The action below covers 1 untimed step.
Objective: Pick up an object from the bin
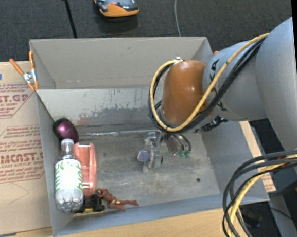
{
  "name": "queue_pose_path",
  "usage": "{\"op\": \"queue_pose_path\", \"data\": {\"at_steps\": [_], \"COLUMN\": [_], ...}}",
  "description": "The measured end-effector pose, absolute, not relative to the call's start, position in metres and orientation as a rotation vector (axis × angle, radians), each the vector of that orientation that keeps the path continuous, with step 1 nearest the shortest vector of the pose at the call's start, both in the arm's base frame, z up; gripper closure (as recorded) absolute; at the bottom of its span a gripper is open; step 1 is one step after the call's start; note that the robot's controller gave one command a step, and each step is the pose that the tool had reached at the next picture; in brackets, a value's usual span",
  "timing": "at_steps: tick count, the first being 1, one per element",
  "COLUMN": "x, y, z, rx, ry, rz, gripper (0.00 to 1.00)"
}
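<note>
Small grey-blue piece on the bin floor, about mid-bin, right at the tip of the gripper. Too small to identify; contact not resolvable. Gripper sits low over the floor, below the orange wrist cover. Wide or narrow: cannot tell. Well apart, along the left wall: clear bottle with green label, lying flat; pink item against its right side; dark purple ball just beyond its cap. Brown-and-black toy near the front-left corner.
</note>
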State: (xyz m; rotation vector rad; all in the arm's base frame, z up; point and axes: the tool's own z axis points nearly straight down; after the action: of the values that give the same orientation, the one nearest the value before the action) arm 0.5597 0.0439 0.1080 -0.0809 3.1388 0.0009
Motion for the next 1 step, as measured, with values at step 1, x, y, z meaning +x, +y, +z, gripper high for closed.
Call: {"op": "queue_pose_path", "data": {"at_steps": [1], "x": [0.5571], "y": [0.0422], "z": [0.1346], "rx": [-0.097], "ry": [3.142], "rz": [0.0], "gripper": [1.0]}}
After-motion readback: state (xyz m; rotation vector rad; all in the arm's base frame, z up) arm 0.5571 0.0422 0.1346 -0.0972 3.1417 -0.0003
